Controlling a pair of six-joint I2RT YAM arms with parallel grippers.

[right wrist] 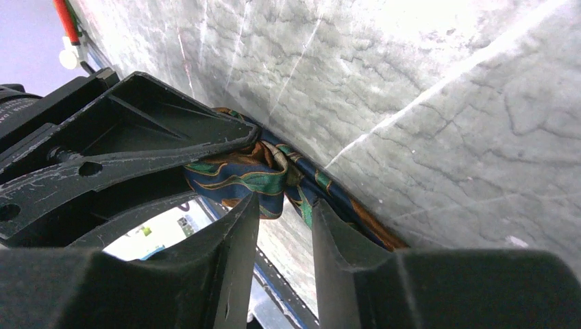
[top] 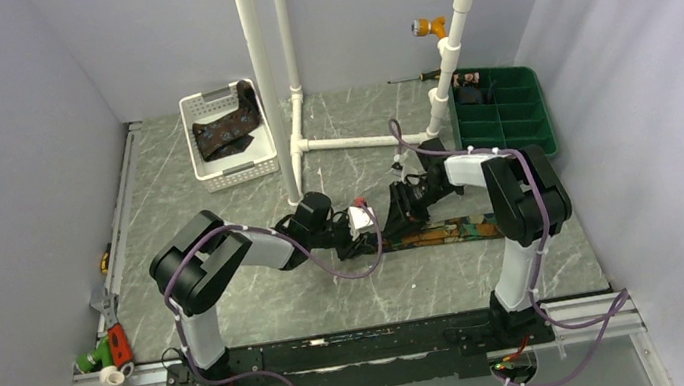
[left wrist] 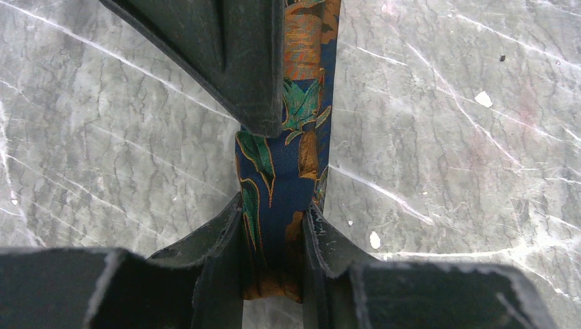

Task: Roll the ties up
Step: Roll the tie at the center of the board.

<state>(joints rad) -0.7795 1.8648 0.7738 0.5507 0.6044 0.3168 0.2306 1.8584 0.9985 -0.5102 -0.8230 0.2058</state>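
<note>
- Black fingers of the left gripper (left wrist: 274, 205) fill the bottom of its wrist view. They are clamped narrowly on the end of a long fabric tie (left wrist: 301, 103), dark blue with orange and teal leaves. Both fingers touch its edges, and the cloth narrows between them.
- At the bottom of the other wrist view, the right gripper (right wrist: 286, 203) has its jaws partly apart and grips nothing. One fingertip sits just beside a bunched fold of the tie (right wrist: 240, 178), and the left gripper's black body fills the upper left.
- Underneath is a grey marbled table top (top: 221, 220), scratched pale in places, with plain lilac-grey walls on three sides.
- Only the overhead view shows the rest of the tie (top: 445, 232): a flat strip right of centre, running from the two grippers, which meet mid-frame, to under the right arm.
- It alone also shows a white slatted plastic basket (top: 232, 173) at upper left holding a second dark tie with pale motifs (top: 228, 128). A green compartment tray (top: 509, 119) is at upper right, and a white pipe frame (top: 264, 83) stands at upper centre.
- Only the wrist views show the leaf print and the fold.
</note>
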